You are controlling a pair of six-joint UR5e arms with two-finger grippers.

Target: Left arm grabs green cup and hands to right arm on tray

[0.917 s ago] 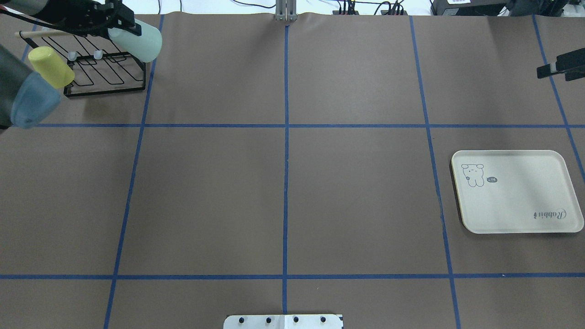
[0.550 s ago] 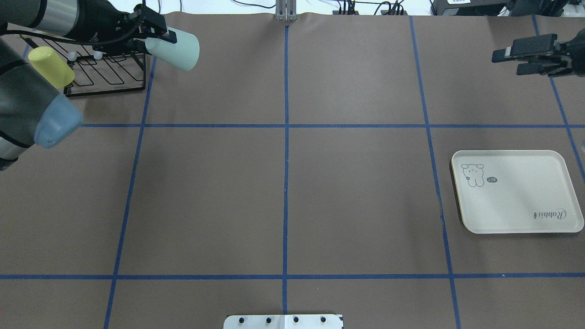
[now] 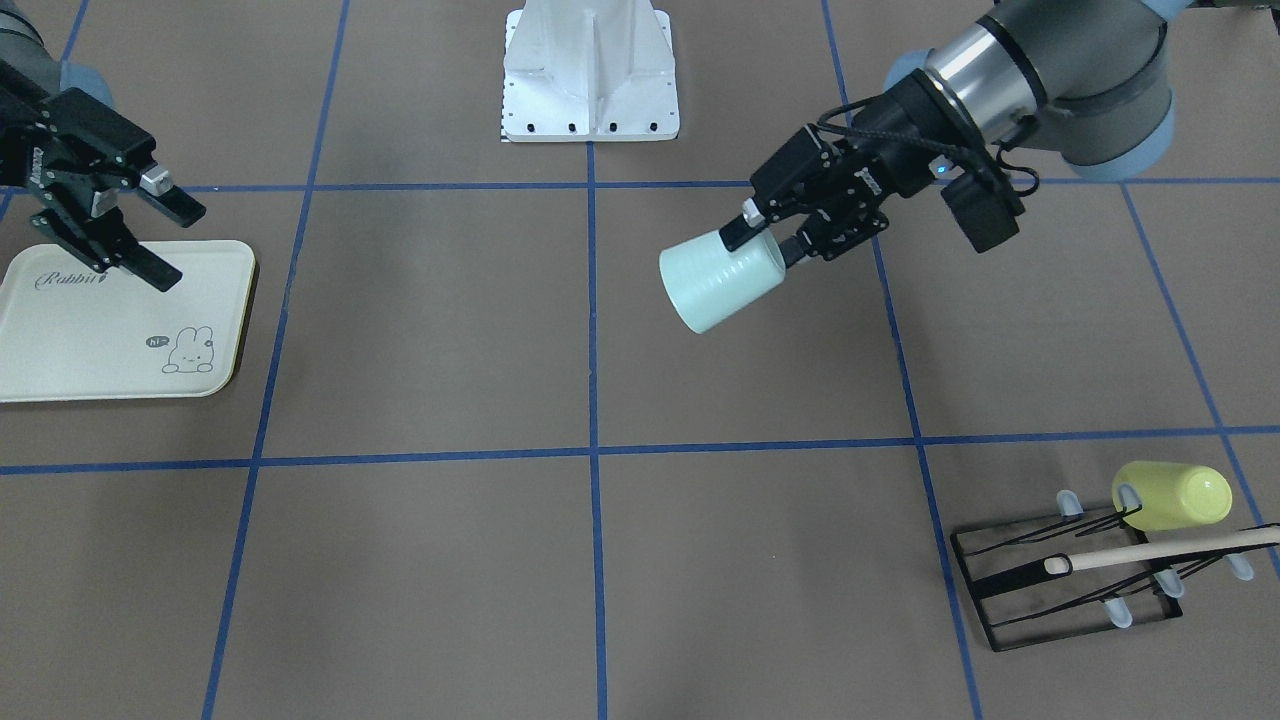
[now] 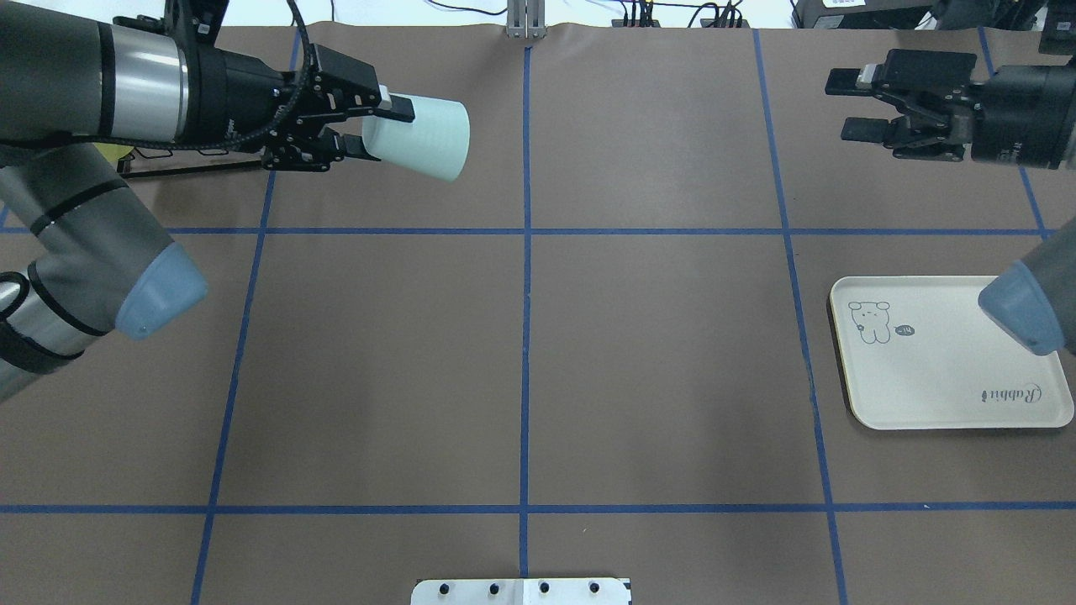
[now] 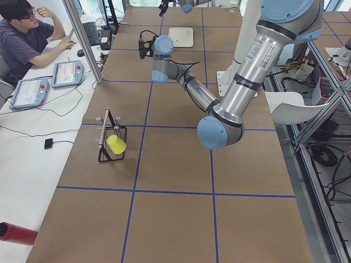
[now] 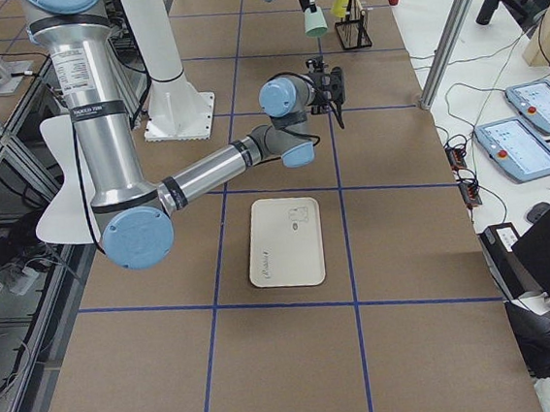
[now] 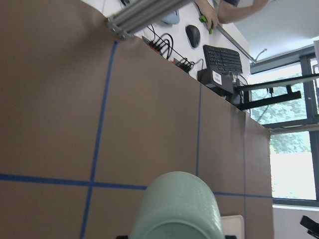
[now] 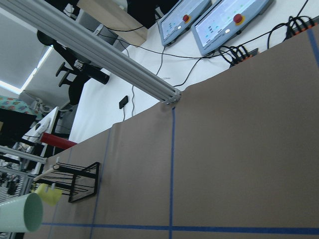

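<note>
Worktop (image 4: 656, 353): brown paper-covered table marked into squares with blue tape, the white robot base plate (image 3: 590, 75) at the middle of its near edge and operator desks beyond the far edge. Item one, left gripper (image 4: 380, 128): fingers clamped across the narrow base end of the green cup (image 4: 424, 139), carried on the left arm (image 4: 84, 84), which reaches in from the left edge. The cup hangs in the air on its side, open mouth turned toward the right edge, above the far-left part of the worktop and short of the centre tape line; it touches nothing but the fingers. Item two, right gripper (image 4: 849, 105): jaws spread, nothing between them, held above the far-right corner area on the right arm (image 4: 1021, 118), pointing toward the cup and well apart from it. Item three, tray (image 4: 941, 378): lies flat beside the right edge, about midway between the near and far edges, nothing on it. Item four, black wire rack (image 3: 1060, 590): far-left corner, bearing a yellow-green cup (image 3: 1170, 495) and a wooden stick (image 3: 1160, 550). Progress, as judged: the grab is done and the cup is clear of the rack; the meeting of the two grippers, the transfer and the setting down on the tray all remain.
</note>
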